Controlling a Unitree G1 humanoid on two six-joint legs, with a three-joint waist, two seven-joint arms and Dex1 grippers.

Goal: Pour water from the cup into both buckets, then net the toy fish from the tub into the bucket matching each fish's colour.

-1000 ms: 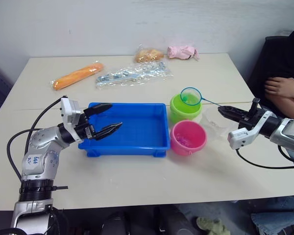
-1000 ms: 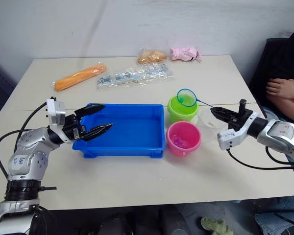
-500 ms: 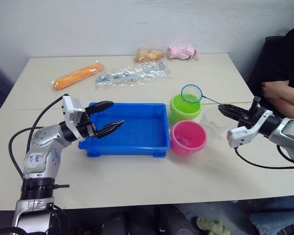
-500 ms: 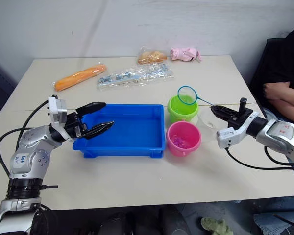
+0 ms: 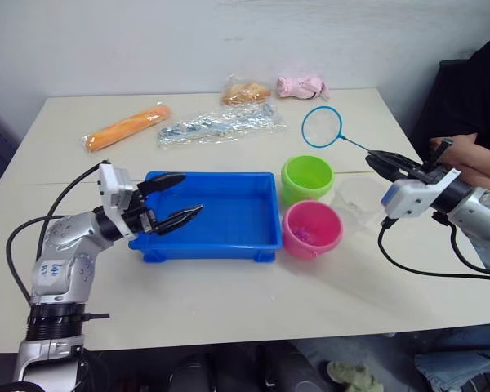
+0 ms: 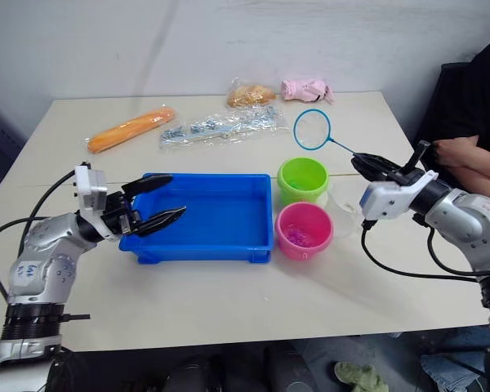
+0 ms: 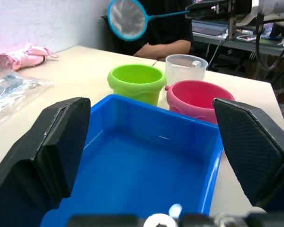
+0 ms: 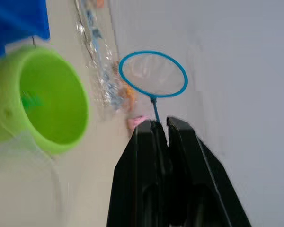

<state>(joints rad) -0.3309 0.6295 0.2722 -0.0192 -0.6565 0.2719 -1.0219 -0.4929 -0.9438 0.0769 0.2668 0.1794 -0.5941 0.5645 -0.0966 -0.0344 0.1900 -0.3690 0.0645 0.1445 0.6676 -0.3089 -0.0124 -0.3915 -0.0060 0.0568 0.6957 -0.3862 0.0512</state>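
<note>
Overhead, net (image 5: 322, 127) hoop pointing leftward

Blue tub (image 5: 229, 214); lime green bucket (image 5: 307, 179); pink bucket (image 5: 312, 229); blue-rimmed net (image 5: 322, 127)

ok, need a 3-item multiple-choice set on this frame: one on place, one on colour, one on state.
1. Where is the net's hoop?
A. in the tub
B. raised in the air, beyond the green bucket
C. lying on the table

2. What colour is the bucket nearer the robot?
A. pink
B. lime green
C. blue

3. What state is the left gripper in?
A. shut on the cup
B. shut on the tub's rim
C. open, holding nothing

Answers:
1 B: the hoop is held up past the green bucket by the right gripper, which is shut on the handle.
2 A: the pink bucket sits in front of the green one.
3 C: the left gripper is spread over the tub.
</note>
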